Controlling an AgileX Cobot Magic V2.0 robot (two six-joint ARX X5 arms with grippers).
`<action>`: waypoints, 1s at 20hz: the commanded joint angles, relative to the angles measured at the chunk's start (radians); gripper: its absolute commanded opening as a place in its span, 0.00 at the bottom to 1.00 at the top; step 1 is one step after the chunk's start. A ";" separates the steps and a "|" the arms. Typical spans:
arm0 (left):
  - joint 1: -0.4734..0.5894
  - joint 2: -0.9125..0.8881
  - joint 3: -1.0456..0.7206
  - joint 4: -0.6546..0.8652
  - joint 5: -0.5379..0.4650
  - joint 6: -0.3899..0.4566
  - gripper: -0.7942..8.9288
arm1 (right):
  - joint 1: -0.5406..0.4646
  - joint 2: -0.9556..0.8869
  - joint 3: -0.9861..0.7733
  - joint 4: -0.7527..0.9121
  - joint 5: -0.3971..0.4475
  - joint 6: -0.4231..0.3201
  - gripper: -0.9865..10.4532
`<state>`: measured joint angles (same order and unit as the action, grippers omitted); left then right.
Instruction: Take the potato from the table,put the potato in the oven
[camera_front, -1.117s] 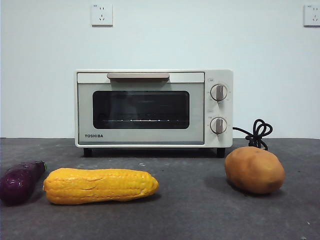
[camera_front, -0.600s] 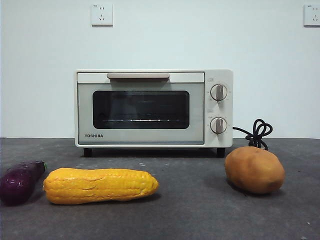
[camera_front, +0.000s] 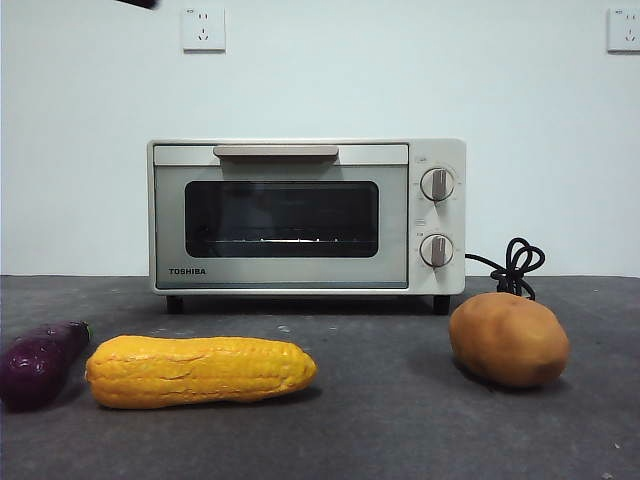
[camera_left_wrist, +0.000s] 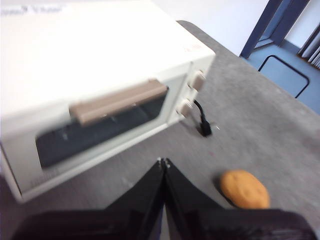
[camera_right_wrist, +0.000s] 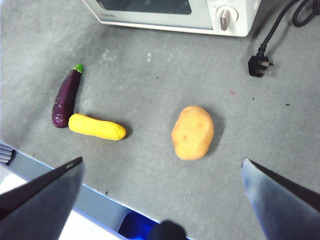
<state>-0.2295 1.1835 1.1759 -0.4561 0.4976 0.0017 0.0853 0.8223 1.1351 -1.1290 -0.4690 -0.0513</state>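
The left gripper has its two black jaws pressed together tip to tip and holds nothing. It hangs above the table, in front of the TOSHIBA toaster oven, with its tips aimed at the bare table just before the oven's closed glass door and below the beige handle bar. In the front view a small dark tip shows at the top edge, left of centre; which arm it belongs to cannot be told.

The right gripper has its jaws spread wide apart and is empty. It hovers high over the front part of the table, with the potato lying below, between the two jaws and well clear of both.

The potato rests on the table in front of the oven's right end, near the two round knobs, apart from the oven. The black cord runs from the oven's right side, and its plug lies on the table beyond the potato. To the potato's left lies a yellow corn cob, and a dark purple eggplant touches the cob's far end.
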 joint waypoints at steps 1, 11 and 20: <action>-0.033 0.138 0.094 0.030 -0.055 0.043 0.07 | 0.002 0.016 -0.001 0.002 0.003 0.005 0.66; -0.087 0.513 0.299 0.150 -0.133 0.089 0.07 | 0.002 0.042 -0.001 -0.004 0.003 0.006 0.66; -0.101 0.608 0.299 0.157 -0.181 0.116 0.07 | 0.002 0.042 -0.001 -0.004 0.003 0.007 0.66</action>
<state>-0.3286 1.7679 1.4849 -0.2760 0.3248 0.1051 0.0853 0.8646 1.1351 -1.1336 -0.4679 -0.0490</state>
